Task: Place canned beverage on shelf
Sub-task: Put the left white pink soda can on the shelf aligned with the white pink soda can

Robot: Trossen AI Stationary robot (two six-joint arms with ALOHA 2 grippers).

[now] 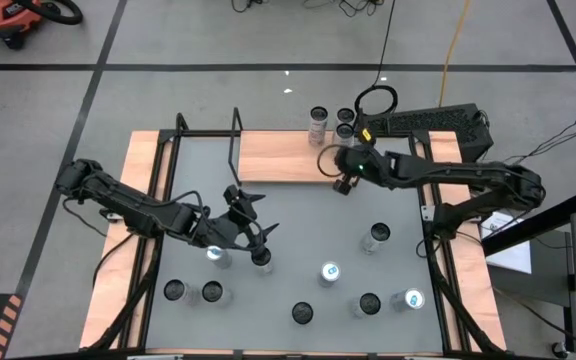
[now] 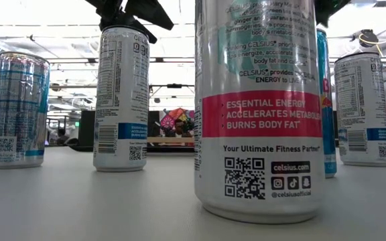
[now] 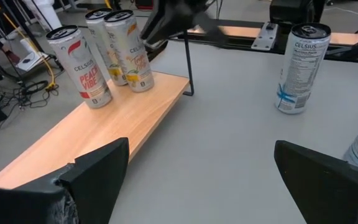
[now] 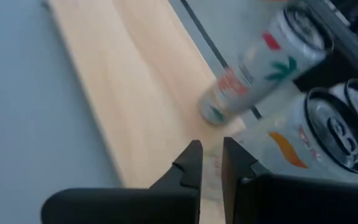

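While three cans (image 3: 114, 46) stand on the shelf (image 1: 278, 157), mine: left gripper (image 1: 236, 240) spread empty, right gripper (image 1: 341, 184) closed; table cans (image 1: 330, 272) remain.

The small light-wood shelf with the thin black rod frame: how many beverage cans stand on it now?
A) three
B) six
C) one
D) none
A: the left wrist view shows three white cans standing together at one end of the light-wood shelf, the rest of the board bare.
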